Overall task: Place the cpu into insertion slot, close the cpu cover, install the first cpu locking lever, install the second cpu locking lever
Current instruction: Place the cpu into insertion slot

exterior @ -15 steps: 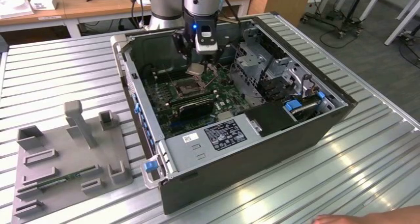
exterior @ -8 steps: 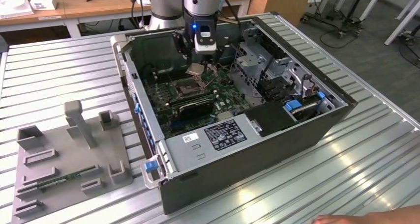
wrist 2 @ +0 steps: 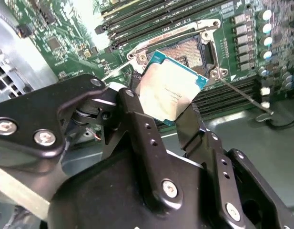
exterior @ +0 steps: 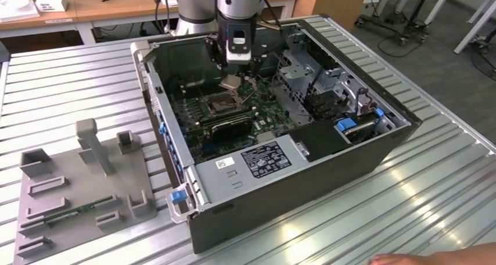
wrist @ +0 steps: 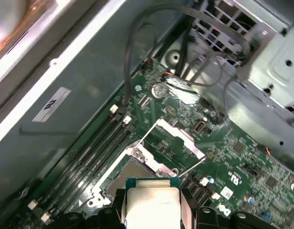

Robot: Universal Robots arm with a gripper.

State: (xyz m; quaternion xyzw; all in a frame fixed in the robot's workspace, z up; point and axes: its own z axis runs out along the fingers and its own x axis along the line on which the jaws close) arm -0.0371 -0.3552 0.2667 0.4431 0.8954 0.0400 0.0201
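Note:
My gripper (wrist 2: 166,114) is shut on the cpu (wrist 2: 169,89), a flat square chip with a silvery top and a teal edge, pinched between the black fingers (wrist 2: 137,119). It hangs tilted just above the insertion slot (wrist 2: 190,49), whose dark centre and silver rim lie bare on the green board. In the first wrist view the cpu (wrist: 151,202) sits over the insertion slot (wrist: 130,172), and the cpu cover (wrist: 182,136) stands swung open beyond it. In the exterior view the gripper (exterior: 233,73) holds the cpu (exterior: 232,82) inside the open computer case, over the slot (exterior: 219,106).
A thin wire locking lever (wrist 2: 243,96) sticks out beside the socket. Long memory slots (wrist 2: 151,14) flank it. A black block (exterior: 232,127) and a metal drive cage (exterior: 298,73) crowd the case. A grey fixture tray (exterior: 78,183) lies at the exterior view's left. A hand (exterior: 434,258) rests at the table's near edge.

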